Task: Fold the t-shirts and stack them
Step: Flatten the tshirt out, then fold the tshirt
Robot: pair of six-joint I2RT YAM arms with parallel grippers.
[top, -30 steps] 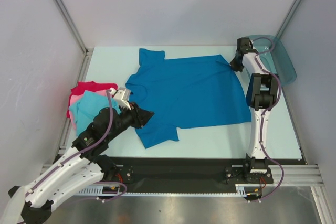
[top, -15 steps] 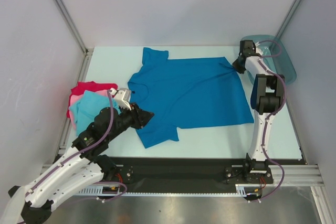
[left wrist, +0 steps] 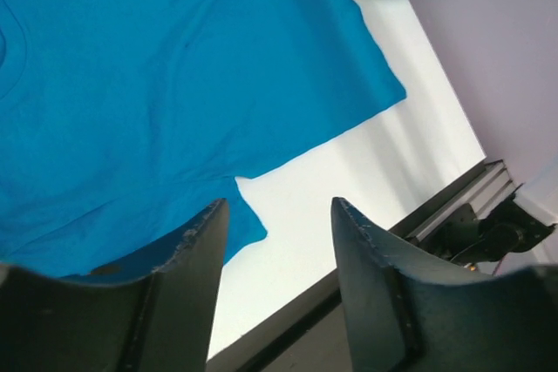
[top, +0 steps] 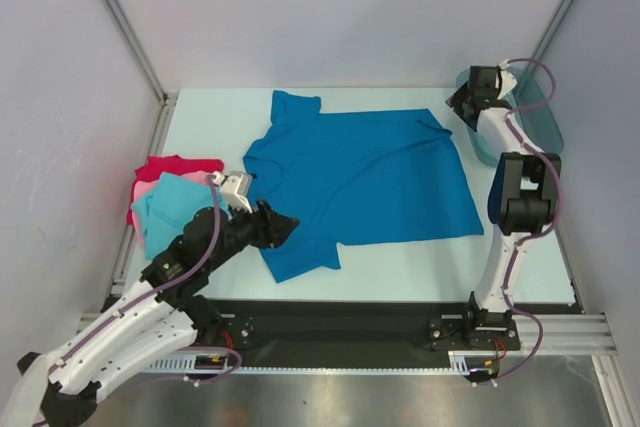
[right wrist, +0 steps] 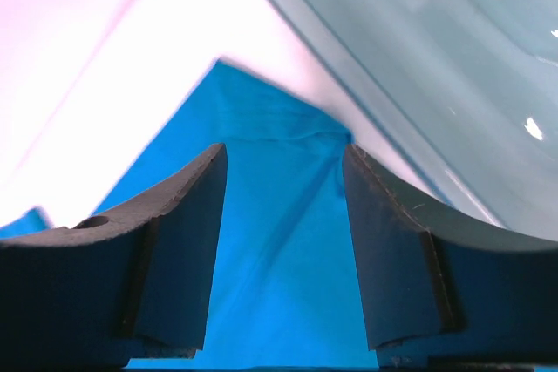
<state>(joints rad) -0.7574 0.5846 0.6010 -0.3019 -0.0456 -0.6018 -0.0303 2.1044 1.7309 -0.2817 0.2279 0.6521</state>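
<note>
We see the blue shirt (top: 360, 182) lying flat, and our left gripper (top: 284, 223) and right gripper (top: 457, 106) are both open, holding nothing.

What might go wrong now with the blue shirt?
The medium blue cloth t-shirt lies spread but creased at its far right corner, so a fold may come out crooked. The right gripper hangs open beside the teal translucent plastic tray and might bump it. The left gripper, open over the near sleeve, might snag the cloth.
</note>
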